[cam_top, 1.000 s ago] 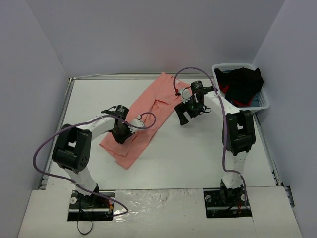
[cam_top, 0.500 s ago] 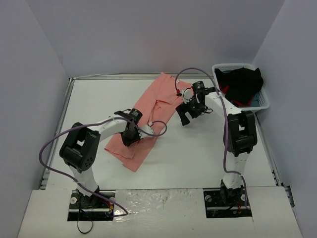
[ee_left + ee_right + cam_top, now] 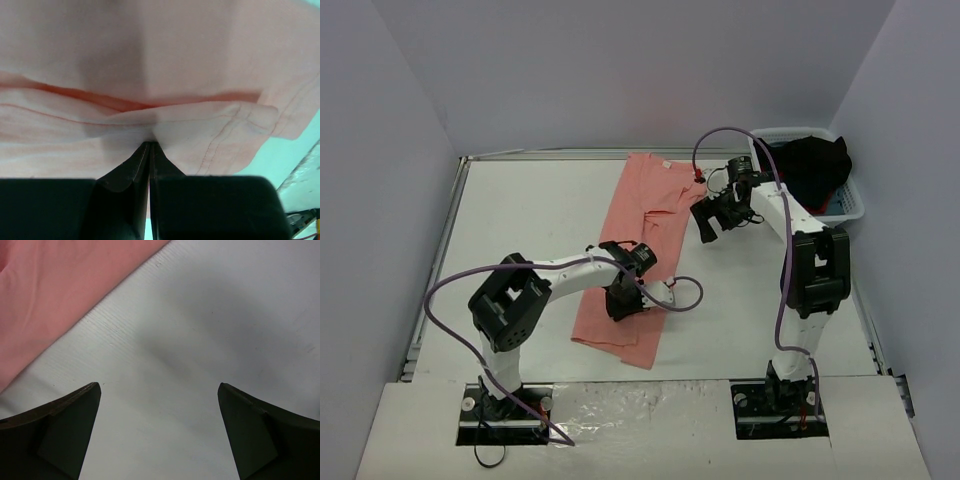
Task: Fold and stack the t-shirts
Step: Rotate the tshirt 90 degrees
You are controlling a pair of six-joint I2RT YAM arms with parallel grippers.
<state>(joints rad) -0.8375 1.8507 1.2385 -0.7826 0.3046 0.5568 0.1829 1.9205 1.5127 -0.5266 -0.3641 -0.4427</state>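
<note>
T-shirt (image 3: 638, 205): salmon-pink, laid out as a long strip at mid-surface. It runs from the far edge toward the arm bases and is partly folded lengthwise, with a crease and a loose flap about halfway along. The near end is rumpled.

Left end effector (image 3: 623, 303): fingers together, clamped on a bunched fold of the t-shirt near a stitched hem. The left wrist view shows cloth pinched right at the fingertips.

Right end effector (image 3: 710, 215): fingers apart and holding nothing, over bare surface (image 3: 520, 220) just beside the shirt's right edge.

White basket (image 3: 857, 208) in the far right corner holds a dark garment (image 3: 808, 165).

Risks, as I judge them:
- The pinch is shallow and the cloth is thin, so a pull could slip it free.
- With only one end held, any pull could skew or bunch the whole strip.
- The left arm's cable (image 3: 682, 292) loops beside the shirt edge and could catch the cloth.
</note>
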